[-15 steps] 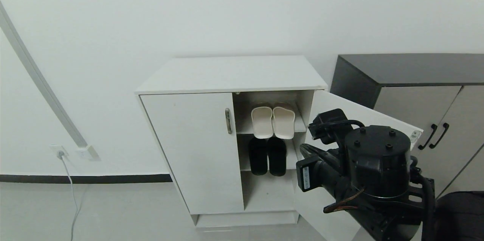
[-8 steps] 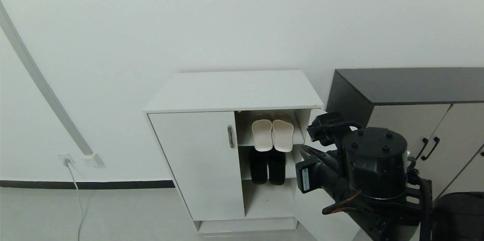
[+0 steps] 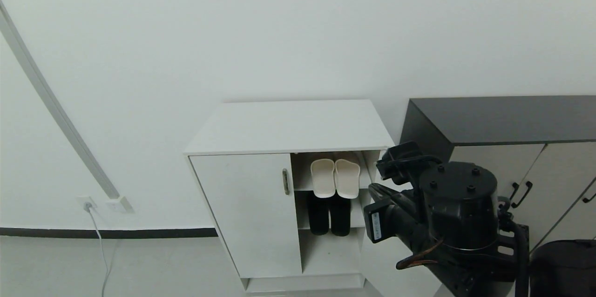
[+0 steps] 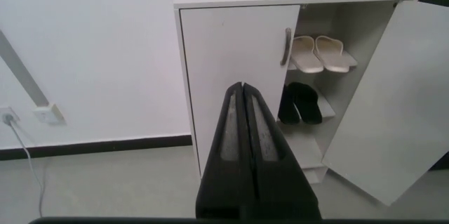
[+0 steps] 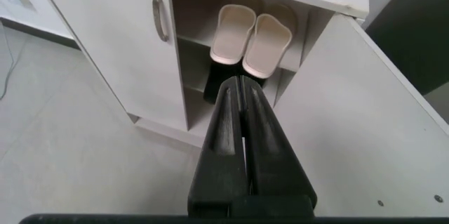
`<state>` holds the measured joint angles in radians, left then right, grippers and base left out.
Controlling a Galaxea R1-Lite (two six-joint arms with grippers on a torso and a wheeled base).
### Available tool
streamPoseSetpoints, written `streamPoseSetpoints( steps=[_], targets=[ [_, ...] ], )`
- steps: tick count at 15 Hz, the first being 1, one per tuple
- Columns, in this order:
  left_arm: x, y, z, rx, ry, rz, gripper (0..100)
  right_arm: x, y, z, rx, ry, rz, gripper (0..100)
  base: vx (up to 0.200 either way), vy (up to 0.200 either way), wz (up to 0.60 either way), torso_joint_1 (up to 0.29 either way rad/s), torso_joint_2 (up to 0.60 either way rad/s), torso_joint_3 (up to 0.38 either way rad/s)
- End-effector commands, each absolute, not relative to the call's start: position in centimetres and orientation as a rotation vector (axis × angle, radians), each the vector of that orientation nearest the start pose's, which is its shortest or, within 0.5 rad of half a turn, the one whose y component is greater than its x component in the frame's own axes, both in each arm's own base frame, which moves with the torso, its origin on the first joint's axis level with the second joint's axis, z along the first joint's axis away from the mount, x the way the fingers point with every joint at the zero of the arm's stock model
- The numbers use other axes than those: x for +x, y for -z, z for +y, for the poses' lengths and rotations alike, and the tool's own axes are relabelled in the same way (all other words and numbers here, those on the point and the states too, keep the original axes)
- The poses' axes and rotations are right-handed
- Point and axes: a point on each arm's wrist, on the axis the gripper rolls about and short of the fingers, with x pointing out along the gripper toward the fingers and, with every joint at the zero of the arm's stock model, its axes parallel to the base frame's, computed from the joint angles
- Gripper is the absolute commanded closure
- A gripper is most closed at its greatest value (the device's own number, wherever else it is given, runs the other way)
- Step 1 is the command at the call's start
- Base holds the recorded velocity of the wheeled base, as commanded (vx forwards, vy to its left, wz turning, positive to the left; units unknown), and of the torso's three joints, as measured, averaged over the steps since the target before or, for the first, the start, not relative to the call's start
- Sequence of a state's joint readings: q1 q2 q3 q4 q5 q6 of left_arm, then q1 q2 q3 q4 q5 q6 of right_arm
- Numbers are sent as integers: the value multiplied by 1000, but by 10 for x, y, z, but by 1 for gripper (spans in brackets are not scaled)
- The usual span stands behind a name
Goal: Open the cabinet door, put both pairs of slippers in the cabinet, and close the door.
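Head view: the white cabinet point(image 3: 288, 127) stands against the wall, with its left door point(image 3: 247, 213) shut and a metal handle point(image 3: 285, 181) at that door's inner edge. The right compartment is open to the room. On its upper shelf lies the white pair of slippers point(image 3: 335, 178), the two side by side and touching. On the shelf just below lies the black pair of slippers point(image 3: 329, 215), also side by side. The lowest space holds nothing that I can see. In the left wrist view the right door point(image 4: 393, 104) is swung wide open. The left hand point(image 4: 243, 90) is clenched, its two fingers pressed together, grasping nothing, in front of the shut left door and apart from it. The right hand point(image 5: 242, 83) is clenched too and empty, before the open compartment and near the inner face of the open door. Just beside the cabinet on the right stands a dark-topped cabinet point(image 3: 503, 120). Low on the wall at the left is a wall socket point(image 3: 86, 204), with a cable point(image 3: 104, 255) hanging to the floor.
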<state>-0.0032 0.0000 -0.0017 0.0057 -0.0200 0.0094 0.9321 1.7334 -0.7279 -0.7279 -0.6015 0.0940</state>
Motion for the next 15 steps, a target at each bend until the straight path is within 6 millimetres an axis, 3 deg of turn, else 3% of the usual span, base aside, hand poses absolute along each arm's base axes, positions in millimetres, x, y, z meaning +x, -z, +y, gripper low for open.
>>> streamPoseSetpoints(
  steps=[1,4,10,15],
  targets=[
    [-23,-75,0,9,23,4,100,190,-161,233,-107,-315,219,100,0,0,0,0,0,0],
    [-23,-75,0,9,23,4,100,190,-160,232,-112,-312,221,100,0,0,0,0,0,0],
    [-23,-75,0,9,23,4,100,191,-159,232,-113,-308,223,100,0,0,-600,6,1,-2],
    [-23,-75,0,9,23,4,100,198,-159,228,-118,-284,220,100,0,0,0,0,0,0]
  ],
)
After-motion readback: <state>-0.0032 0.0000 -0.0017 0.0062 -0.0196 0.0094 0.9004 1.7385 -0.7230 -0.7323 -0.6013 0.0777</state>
